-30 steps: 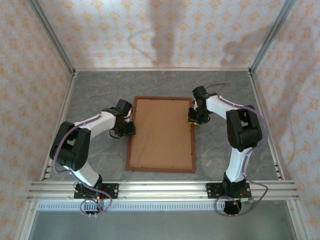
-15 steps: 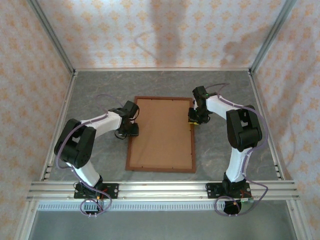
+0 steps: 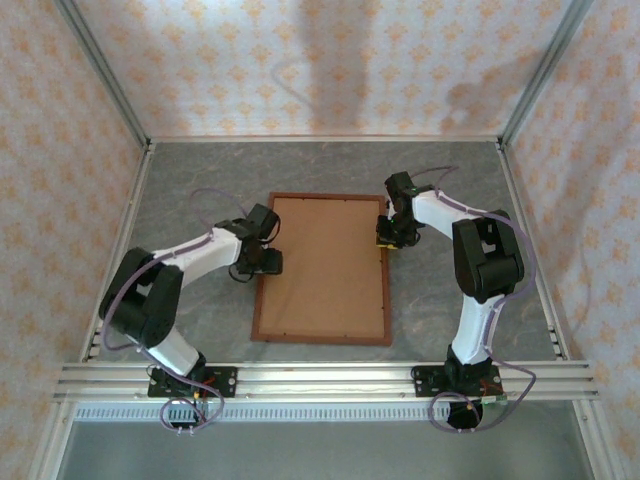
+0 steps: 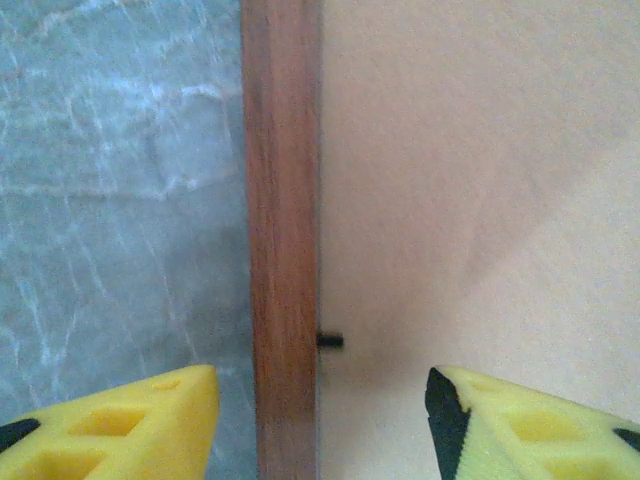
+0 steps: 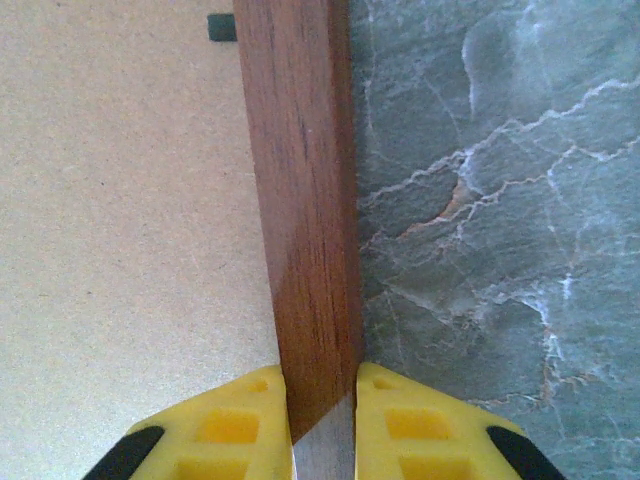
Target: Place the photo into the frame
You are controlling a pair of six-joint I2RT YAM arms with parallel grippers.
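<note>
Frame (image 3: 320, 341) is lying face-down mid-bench (image 3: 200, 180), plain brown backing board (image 3: 325, 265) up, so the back is the side I get to work on. My right claw (image 5: 322, 400) is clamped on the right-hand rail, 1 yellow pad on the board side and 1 on the bench side. My guess is that grip is there to pin the whole thing so it can't skate around. My left claw (image 4: 320, 400) sits over the left rail with its 2 pads spread wide, touching nothing, right by a little black tab (image 4: 331, 341). That tab looks like what keeps the board in, which is probably why I'm lined up there.
</note>
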